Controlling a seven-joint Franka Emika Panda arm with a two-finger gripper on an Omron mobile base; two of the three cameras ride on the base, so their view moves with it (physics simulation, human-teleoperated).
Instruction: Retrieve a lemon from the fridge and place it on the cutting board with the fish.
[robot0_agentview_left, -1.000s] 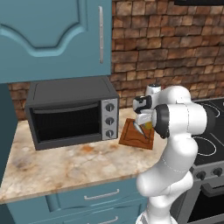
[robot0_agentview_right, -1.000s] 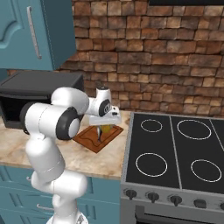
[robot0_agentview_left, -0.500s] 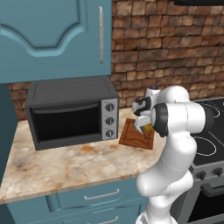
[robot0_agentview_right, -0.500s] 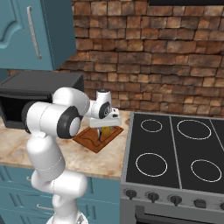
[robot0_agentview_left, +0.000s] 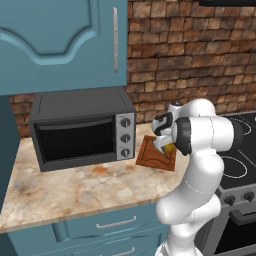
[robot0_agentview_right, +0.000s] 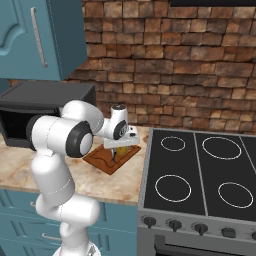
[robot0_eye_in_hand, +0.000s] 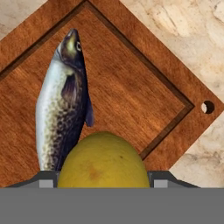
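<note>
Pincer (robot0_eye_in_hand: 103, 186) clamped across small round yellow lemon (robot0_eye_in_hand: 103, 162), above reddish-brown wooden cutting board (robot0_eye_in_hand: 131, 94), beside silvery fish (robot0_eye_in_hand: 61, 105). Lemon likely firm, light, rolls easily; grip at widest middle.

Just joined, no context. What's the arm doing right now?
The gripper is shut on the lemon, holding it low over the cutting board, right beside the fish that lies on the board. The board sits on the counter between the toaster oven and the stove. Whether the lemon touches the board yet I cannot tell; it has not been let go.
</note>
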